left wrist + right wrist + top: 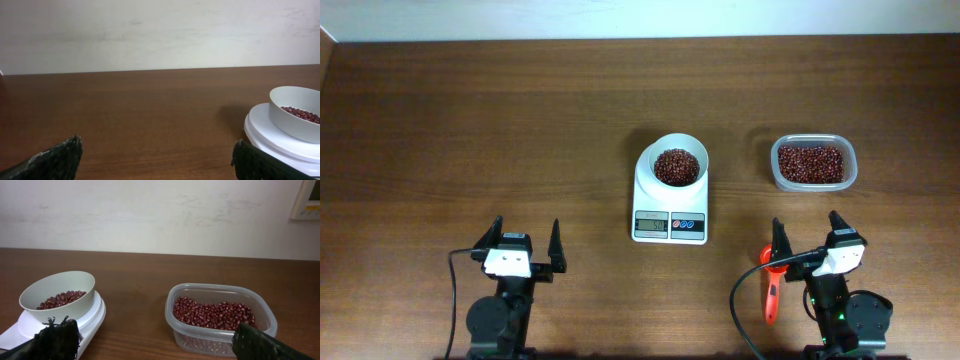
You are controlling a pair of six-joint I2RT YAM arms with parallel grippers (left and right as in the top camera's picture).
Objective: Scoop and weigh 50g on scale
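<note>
The white scale (pixel 670 212) stands mid-table, its grey display and coloured buttons facing the front. A white bowl (pixel 679 164) with red-brown beans rests on it; the bowl (pixel 295 119) shows at the right edge of the left wrist view, and bowl (pixel 57 296) and scale (pixel 89 321) at the left of the right wrist view. A red scoop (pixel 772 285) lies on the table by my right gripper (pixel 806 232), which is open and empty. My left gripper (pixel 527 236) is open and empty at the front left, apart from the scale.
A clear plastic tub (pixel 813 163) of red-brown beans sits right of the scale, and in the right wrist view the tub (pixel 220 317) stands just ahead of the gripper. Bare brown tabletop (pixel 470 130) stretches left and back. A pale wall (pixel 160 30) rises behind.
</note>
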